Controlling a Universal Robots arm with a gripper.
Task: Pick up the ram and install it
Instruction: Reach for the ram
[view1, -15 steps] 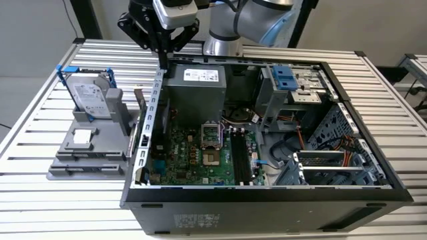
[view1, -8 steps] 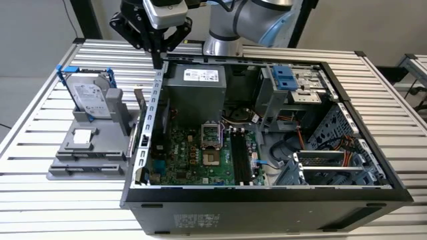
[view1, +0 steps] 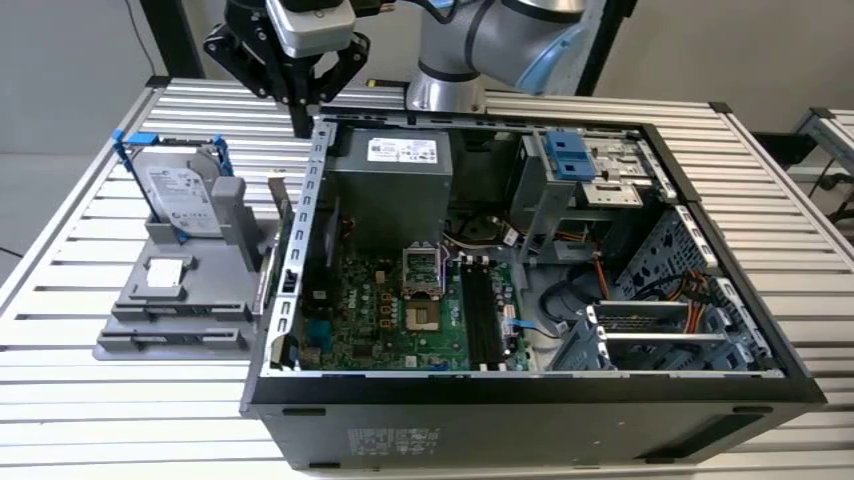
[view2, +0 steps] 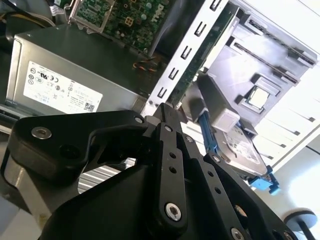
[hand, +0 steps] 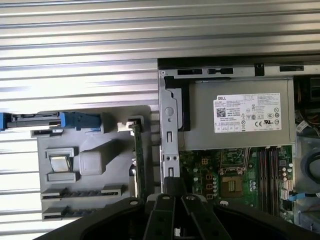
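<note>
Black gripper (view1: 304, 126), jaws closed and empty, is hovering over silver case wall (hand: 170, 125) near thin dark-green expansion card (hand: 139, 160) standing in grey holder (hand: 117, 170).

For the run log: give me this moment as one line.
claw: shut, empty, over case wall | ram: standing in gray holder, beside case | install: not done

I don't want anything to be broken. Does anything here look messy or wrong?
Nothing stands out. The computer case lies open, and no spill or damage shows. The ram stands on edge in the gray holder beside it, away from the upright hard drive.
</note>
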